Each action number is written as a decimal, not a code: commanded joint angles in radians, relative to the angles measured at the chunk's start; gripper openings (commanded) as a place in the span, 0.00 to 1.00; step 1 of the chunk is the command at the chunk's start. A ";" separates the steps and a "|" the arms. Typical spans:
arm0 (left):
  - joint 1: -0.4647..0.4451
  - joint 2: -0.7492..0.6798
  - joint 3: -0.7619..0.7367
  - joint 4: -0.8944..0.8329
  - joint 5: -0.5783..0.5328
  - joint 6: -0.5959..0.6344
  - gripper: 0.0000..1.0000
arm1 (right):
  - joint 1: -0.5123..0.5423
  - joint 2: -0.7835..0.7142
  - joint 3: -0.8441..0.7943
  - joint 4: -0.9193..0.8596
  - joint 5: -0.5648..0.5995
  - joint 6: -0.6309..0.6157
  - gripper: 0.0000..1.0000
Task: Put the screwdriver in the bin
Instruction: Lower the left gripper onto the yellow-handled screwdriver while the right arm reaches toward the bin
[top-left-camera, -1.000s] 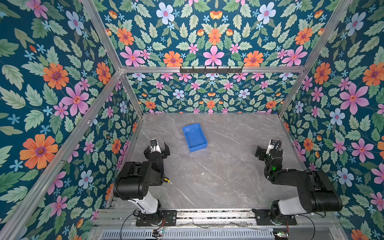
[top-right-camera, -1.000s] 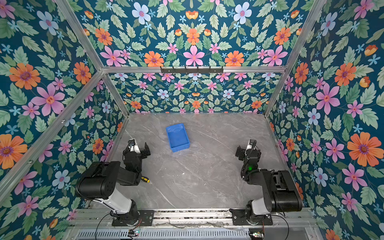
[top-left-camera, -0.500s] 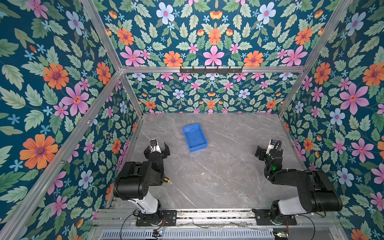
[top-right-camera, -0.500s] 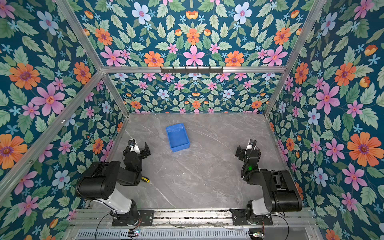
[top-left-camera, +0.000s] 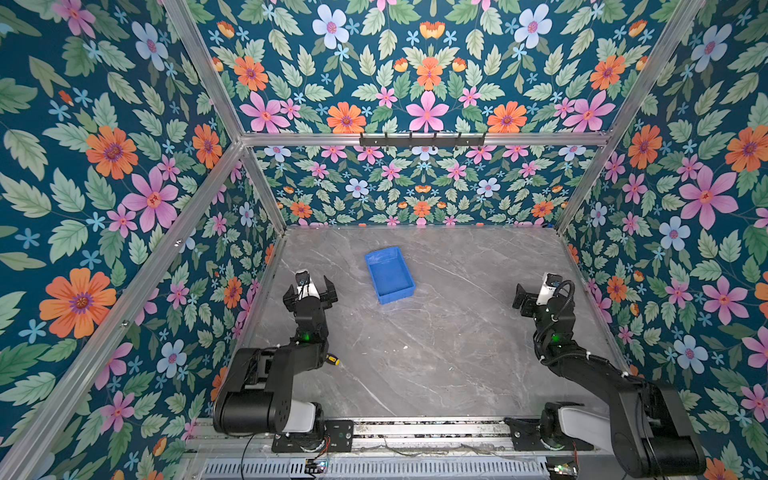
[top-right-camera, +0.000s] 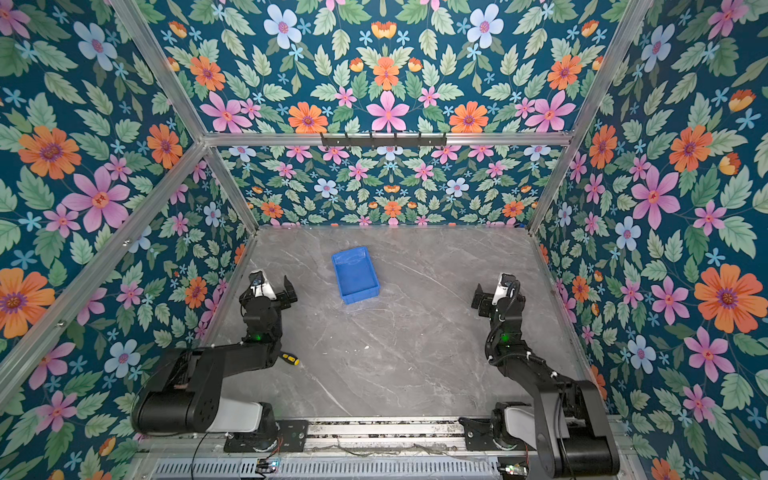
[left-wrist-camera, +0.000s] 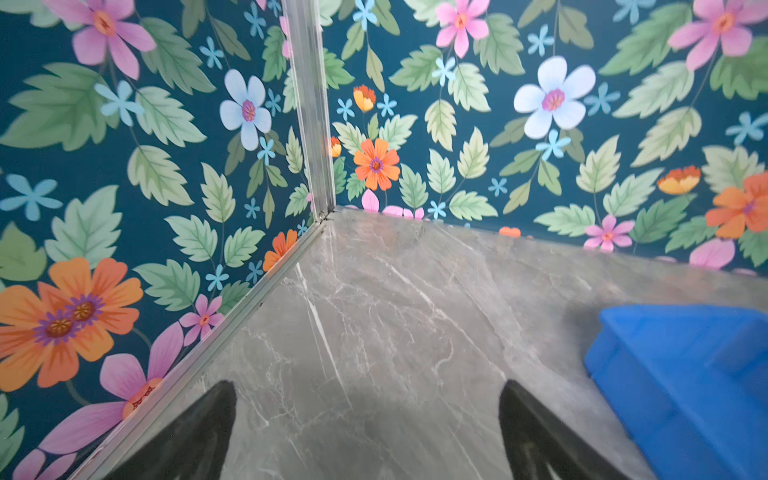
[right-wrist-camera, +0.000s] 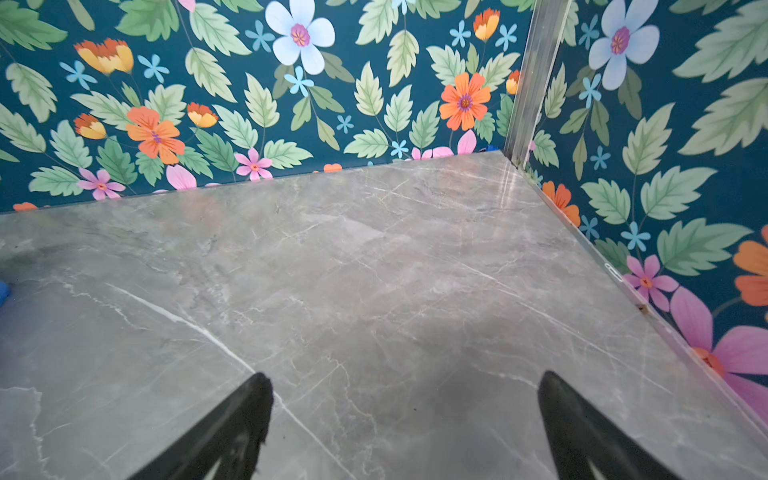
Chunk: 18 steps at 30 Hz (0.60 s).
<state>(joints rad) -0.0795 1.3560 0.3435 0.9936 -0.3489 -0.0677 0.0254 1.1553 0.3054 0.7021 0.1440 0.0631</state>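
Screwdriver lies well apart from the bin, partly under my left arm; left jaws and right jaws released.

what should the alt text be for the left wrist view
The left gripper hangs open above a grey marble table, its two dark fingertips spread wide with nothing between them. Part of the blue bin sits on the table beside one fingertip, and floral walls meet at a metal post beyond.
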 joint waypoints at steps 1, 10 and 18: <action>-0.001 -0.102 0.035 -0.303 -0.073 -0.125 1.00 | 0.013 -0.068 0.021 -0.127 -0.061 -0.051 0.99; -0.005 -0.291 0.216 -0.956 -0.092 -0.458 1.00 | 0.143 -0.199 0.102 -0.277 -0.188 -0.101 0.99; -0.005 -0.446 0.239 -1.280 -0.058 -0.687 1.00 | 0.385 -0.160 0.223 -0.345 -0.282 -0.215 0.99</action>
<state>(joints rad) -0.0841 0.9386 0.5770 -0.0925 -0.4156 -0.6209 0.3553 0.9813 0.4950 0.3859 -0.0868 -0.0723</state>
